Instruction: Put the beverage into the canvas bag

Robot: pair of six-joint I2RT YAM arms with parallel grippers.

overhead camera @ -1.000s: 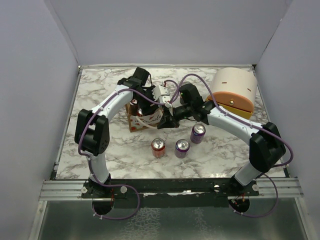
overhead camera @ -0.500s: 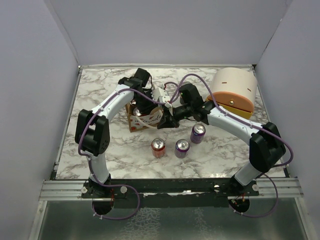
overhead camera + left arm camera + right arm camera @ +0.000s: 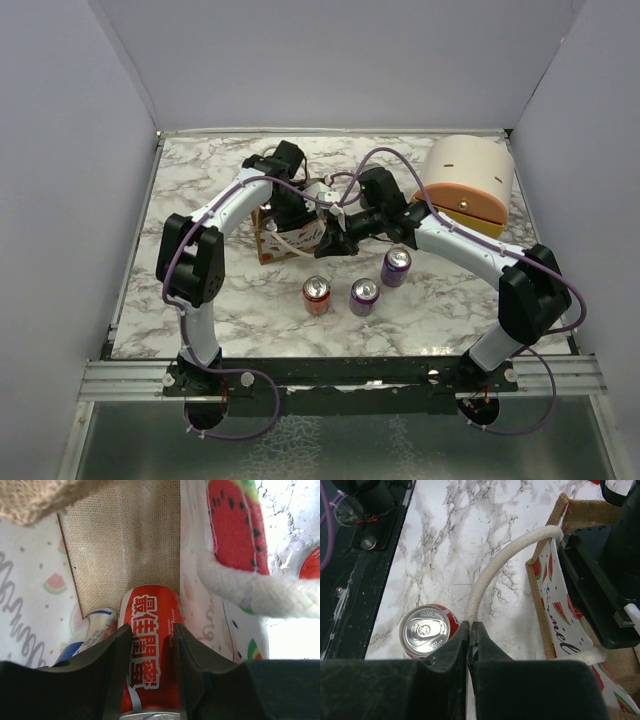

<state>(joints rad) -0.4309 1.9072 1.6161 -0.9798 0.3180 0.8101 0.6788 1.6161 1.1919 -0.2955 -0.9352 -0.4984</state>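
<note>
A marble table point(image 3: 180, 210) is seen from above, with a peach-and-yellow domed container point(image 3: 468, 180) set at its far right. The canvas bag point(image 3: 270, 242) is placed near the middle of the far half, and both arms are bent inward over it. Three cans are stood in a loose row nearer the bases: a second red can point(image 3: 317, 295), a purple can point(image 3: 364, 296) and another purple can point(image 3: 397, 266).

The left gripper point(image 3: 152, 630) is lowered into the bag's open mouth. Just beyond its two part-open fingers the red beverage can point(image 3: 150, 670) is seen, not yet clamped. The can rests inside the bag, against the burlap inner wall point(image 3: 125, 545) and beside the watermelon-printed lining. A blue-and-white can point(image 3: 92, 632) is lodged just to one side of it, deeper in the bag.

The right gripper point(image 3: 470, 626) is pressed together on the white rope handle point(image 3: 505, 565), which is pinched at the fingertips and arched up from the bag's rim. The second red can point(image 3: 426, 630) is seen upright on the marble just beside those fingertips, outside the bag.
</note>
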